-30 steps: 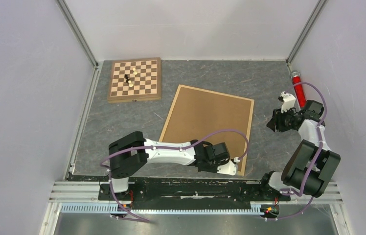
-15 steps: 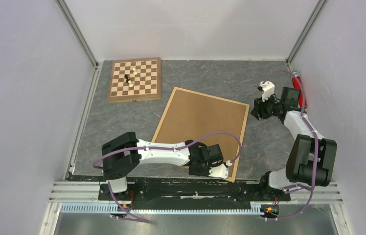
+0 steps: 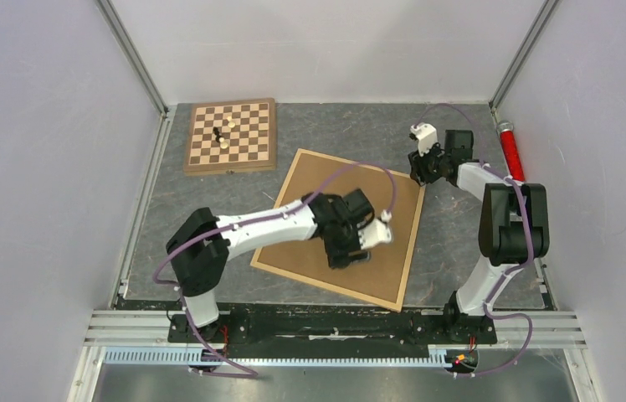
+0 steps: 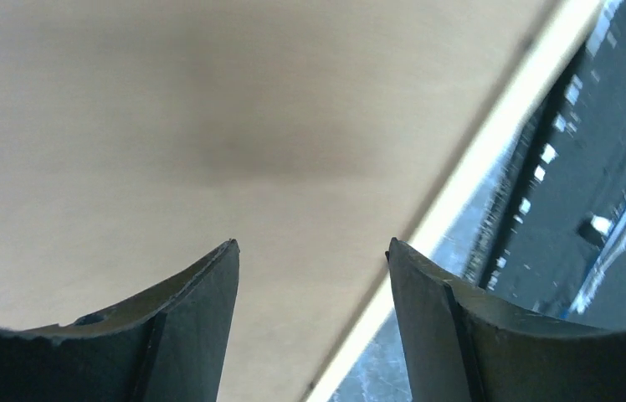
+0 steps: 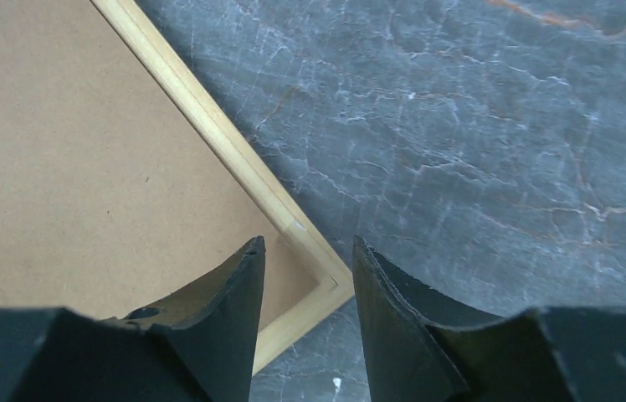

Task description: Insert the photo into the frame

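Observation:
The frame (image 3: 412, 234) of light wood lies flat and skewed on the table, filled by a plain brown backing board (image 3: 310, 197). The photo is not visible in any view. My left gripper (image 3: 351, 255) hovers over the board's middle, open and empty. In the left wrist view the board (image 4: 167, 126) fills the picture, with the frame's pale rail (image 4: 460, 193) to the right of my left gripper (image 4: 312, 247). My right gripper (image 3: 418, 174) is at the frame's far right corner. The right wrist view shows my right gripper (image 5: 308, 243) open over that corner (image 5: 326, 285), holding nothing.
A wooden chessboard (image 3: 251, 151) with a few pieces (image 3: 222, 136) sits at the back left. A red cylinder (image 3: 510, 151) lies along the right wall. Grey marbled table (image 3: 460, 243) surrounds the frame. Walls close in on both sides.
The left gripper opened, left the frame's near right corner and moved up over the board. The frame shifted slightly leftward. The right arm reached back-left to the frame's far right corner.

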